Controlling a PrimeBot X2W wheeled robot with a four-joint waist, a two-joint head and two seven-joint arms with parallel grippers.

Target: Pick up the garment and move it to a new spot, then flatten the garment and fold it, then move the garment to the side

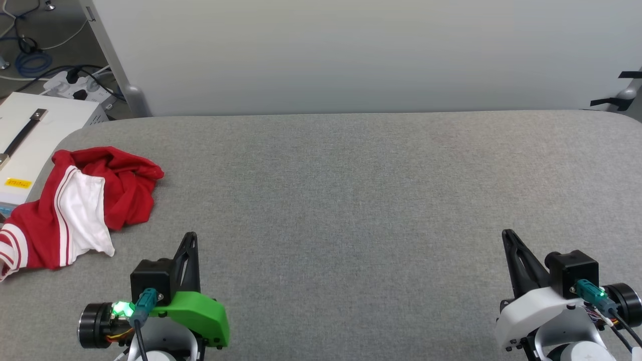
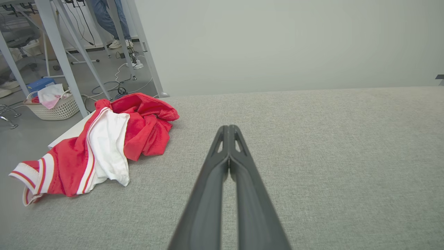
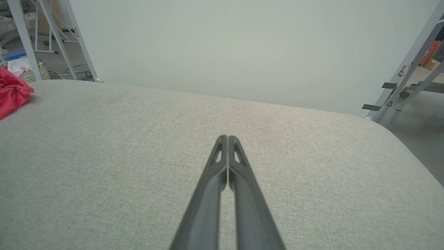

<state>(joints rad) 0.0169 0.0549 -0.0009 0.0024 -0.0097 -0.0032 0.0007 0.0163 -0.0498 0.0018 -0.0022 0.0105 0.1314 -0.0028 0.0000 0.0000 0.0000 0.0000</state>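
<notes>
Pickup step pending: garment (image 1: 125, 193) lying crumpled at left edge; left gripper (image 1: 190, 241), right gripper (image 1: 508, 239) both resting closed, empty. Likely next: left opening, reaching up-left.

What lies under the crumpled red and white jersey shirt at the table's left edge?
The red and white jersey shirt rests directly on the grey fabric tabletop, by its left edge. Anything beneath the bunched heap is covered.
</notes>
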